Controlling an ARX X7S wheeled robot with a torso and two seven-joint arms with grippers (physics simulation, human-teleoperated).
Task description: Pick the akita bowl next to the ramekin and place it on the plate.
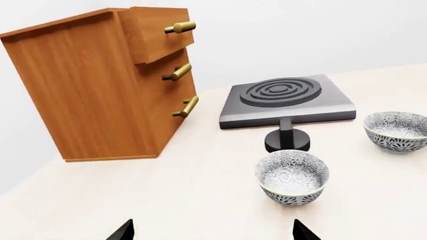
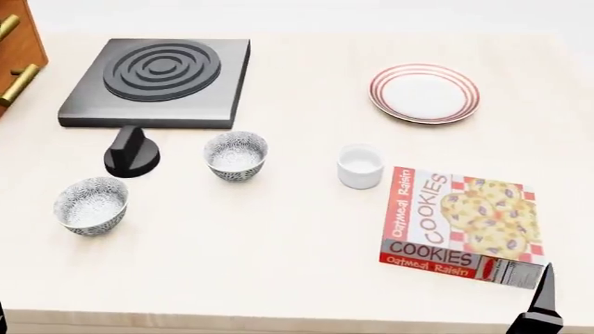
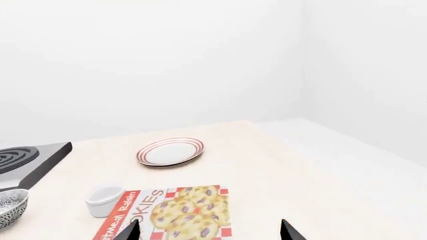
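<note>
Nothing of the task is done yet, we judge: the small deep grey-and-white lacy-patterned akita bowl (image 2: 236, 155) stands untouched on the pale worktop (image 2: 278, 264) just left of the small plain glossy white ramekin (image 2: 360, 165), while the flat white red-ringed plate (image 2: 424, 92) lies bare well beyond the ramekin. The bowl sits upright with its mouth facing straight up, and being round it has no long axis to align with. Our left gripper (image 1: 212, 231) and right gripper (image 3: 208, 231) both show spread fingers holding nothing, so reach, grasp, carry and placement all remain.
</note>
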